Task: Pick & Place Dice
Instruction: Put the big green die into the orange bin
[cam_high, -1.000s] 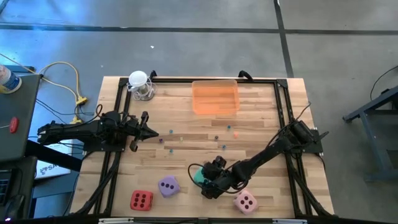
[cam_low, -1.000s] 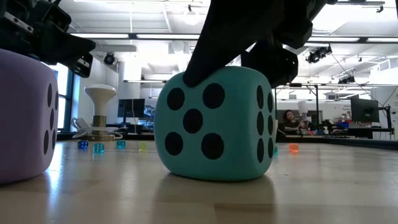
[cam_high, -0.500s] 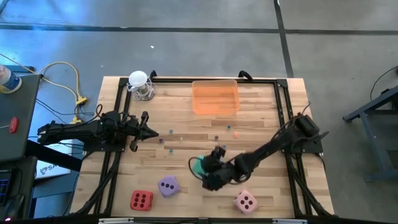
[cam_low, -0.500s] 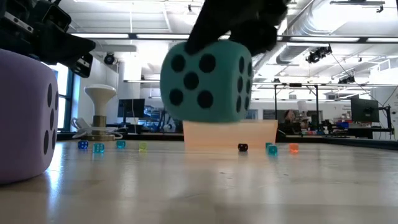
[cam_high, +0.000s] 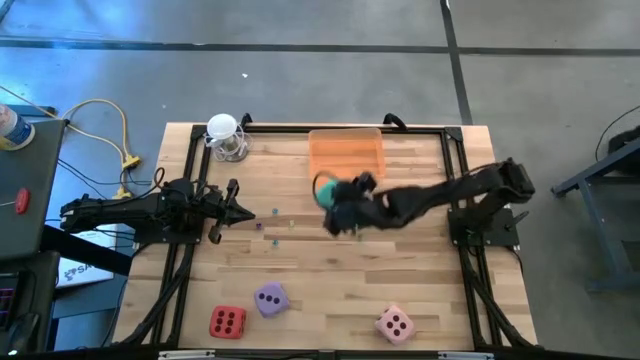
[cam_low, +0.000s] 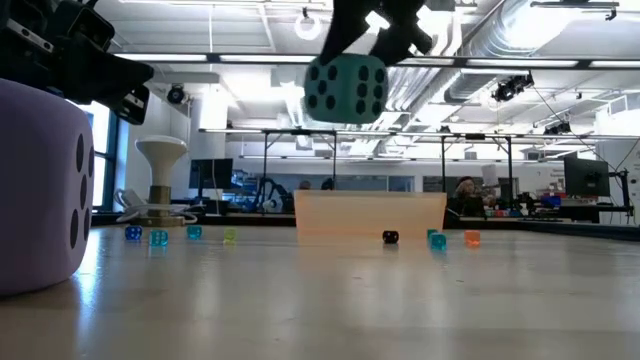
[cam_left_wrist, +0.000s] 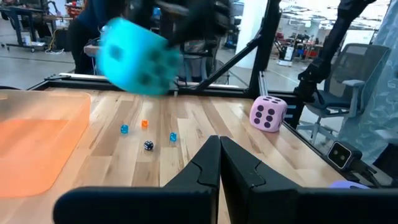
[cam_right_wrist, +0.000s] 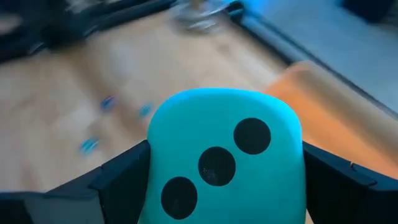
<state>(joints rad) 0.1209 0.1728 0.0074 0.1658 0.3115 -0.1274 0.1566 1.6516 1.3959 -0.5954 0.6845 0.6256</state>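
Note:
My right gripper (cam_high: 338, 202) is shut on the teal-green die (cam_high: 324, 189) and holds it in the air just beside the near left corner of the orange tray (cam_high: 347, 155). In the low view the die (cam_low: 345, 89) hangs high above the table. Three other dice rest flat on the wood near the table's near edge: purple (cam_high: 270, 298), red (cam_high: 227, 322) and pink (cam_high: 394, 323). My left gripper (cam_high: 243, 212) waits shut over the table's left part, touching nothing. My right gripper pinches the teal-green die (cam_right_wrist: 224, 162) between its two fingers (cam_right_wrist: 118, 180), one on each of two opposite side faces. The three-pip face points back at the wrist camera. The die is lifted clear of the table, slightly tilted.
Tiny coloured dice (cam_high: 275, 213) lie scattered across the middle of the table. A white stand on a round base (cam_high: 226, 137) sits at the far left corner. A black frame runs along the table's edges. Bare wood lies between the tray and the near dice.
My right gripper, shut on the teal-green die, has lifted it off the table near the purple die and carried it up and toward the far edge, to beside the orange tray. The other dice have stayed in place.

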